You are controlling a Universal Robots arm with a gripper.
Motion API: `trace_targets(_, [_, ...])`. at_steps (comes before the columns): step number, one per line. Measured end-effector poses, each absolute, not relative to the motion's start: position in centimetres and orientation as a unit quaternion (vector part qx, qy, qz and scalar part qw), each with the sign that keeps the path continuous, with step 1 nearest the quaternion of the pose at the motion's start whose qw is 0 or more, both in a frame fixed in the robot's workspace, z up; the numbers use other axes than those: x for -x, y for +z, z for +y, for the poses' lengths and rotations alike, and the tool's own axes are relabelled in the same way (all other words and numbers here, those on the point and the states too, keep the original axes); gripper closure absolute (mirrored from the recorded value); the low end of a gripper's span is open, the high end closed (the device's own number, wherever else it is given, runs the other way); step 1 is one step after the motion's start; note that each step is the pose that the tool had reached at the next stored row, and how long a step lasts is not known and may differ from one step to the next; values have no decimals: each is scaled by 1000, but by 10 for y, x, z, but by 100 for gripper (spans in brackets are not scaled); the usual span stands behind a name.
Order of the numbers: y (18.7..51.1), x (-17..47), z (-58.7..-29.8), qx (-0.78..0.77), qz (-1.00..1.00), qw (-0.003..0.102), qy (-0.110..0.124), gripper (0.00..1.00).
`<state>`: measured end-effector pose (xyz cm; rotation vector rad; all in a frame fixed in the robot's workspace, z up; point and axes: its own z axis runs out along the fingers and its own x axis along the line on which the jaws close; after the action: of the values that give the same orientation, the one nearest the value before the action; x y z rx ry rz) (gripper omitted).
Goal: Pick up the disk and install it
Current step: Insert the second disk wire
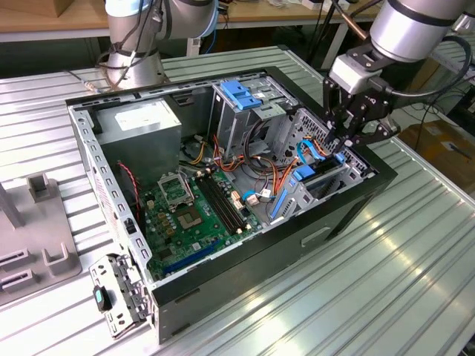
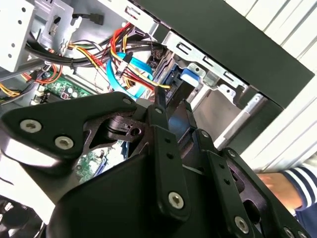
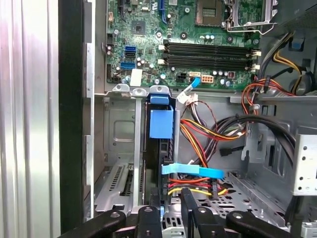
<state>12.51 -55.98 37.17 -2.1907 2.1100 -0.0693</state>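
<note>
The exterior view shows the gripper (image 1: 347, 139) lowered into the open computer case (image 1: 223, 289) at the corner on the exterior view's right, its fingers just above and beside the rear edge of the disk (image 1: 320, 180), which stands on edge in the lower drive bay (image 1: 355, 172), apparently seated so the cables can reach it. In the second wrist view the black fingers (image 2: 161, 106) sit narrow, part open and empty near the disk's blue-railed edge (image 2: 174, 88), a pose that looks suited to pressing it home; a person's hand (image 2: 280, 186) rests outside the case. In the first wrist view the disk (image 3: 159, 124) sits upright between the bay's metal walls, beside the motherboard (image 3: 183, 39), with a flat blue cable (image 3: 193, 171) crossing near it.
</note>
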Motion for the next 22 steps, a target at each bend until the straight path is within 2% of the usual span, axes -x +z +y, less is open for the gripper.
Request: trace_targets(22, [381,-125,-560,719,693,49,-23,69])
